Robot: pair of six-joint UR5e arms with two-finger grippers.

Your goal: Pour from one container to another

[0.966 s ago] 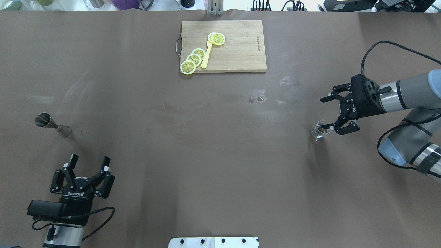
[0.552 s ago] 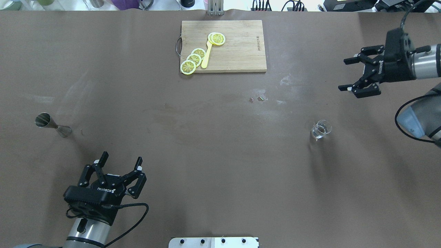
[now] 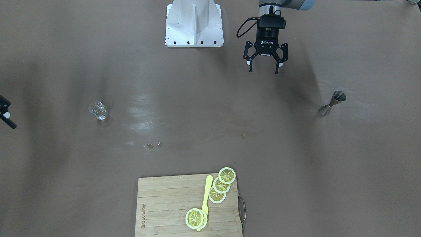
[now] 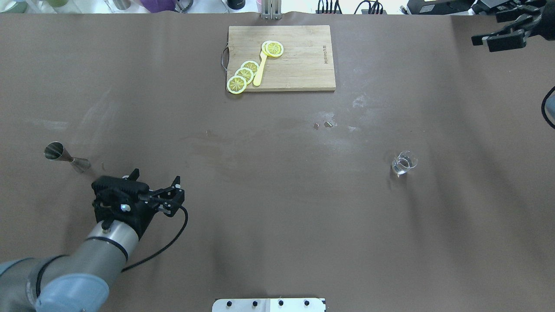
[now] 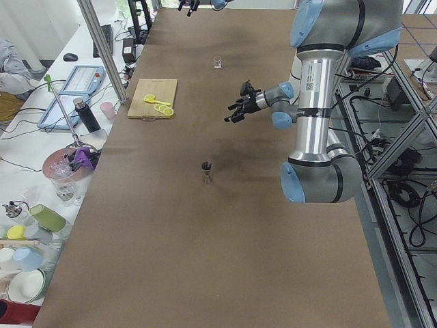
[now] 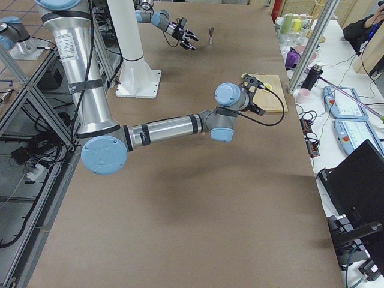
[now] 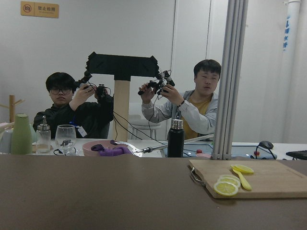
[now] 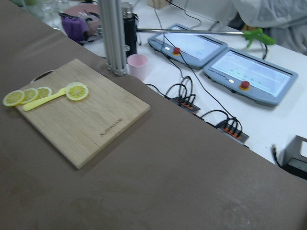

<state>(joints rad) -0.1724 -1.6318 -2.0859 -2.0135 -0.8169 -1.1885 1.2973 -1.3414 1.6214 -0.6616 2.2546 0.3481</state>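
The right gripper (image 4: 486,29), fingers spread, has withdrawn from the glass cup (image 4: 404,163). The left gripper (image 4: 156,177), fingers also spread, has moved away from the jigger (image 4: 67,157). The two vessels stand well apart, so no pour is under way.

Clear glass cup (image 4: 404,163), grey steel jigger (image 4: 65,157), brown table (image 4: 260,195), yellow lemon slices (image 4: 244,74), tan wooden board (image 4: 303,65)

This is a robotics laboratory. Large grey and blue robot arms (image 5: 317,89) stand beside a long table with a brown cover (image 4: 277,216), inside a frame of silver aluminium posts (image 8: 112,38). On the white side bench (image 8: 268,129) lie light blue control boxes with red buttons (image 8: 192,48) and black cable connectors (image 8: 187,101). Two seated people (image 7: 199,110) hold wired hand controllers (image 7: 158,86).
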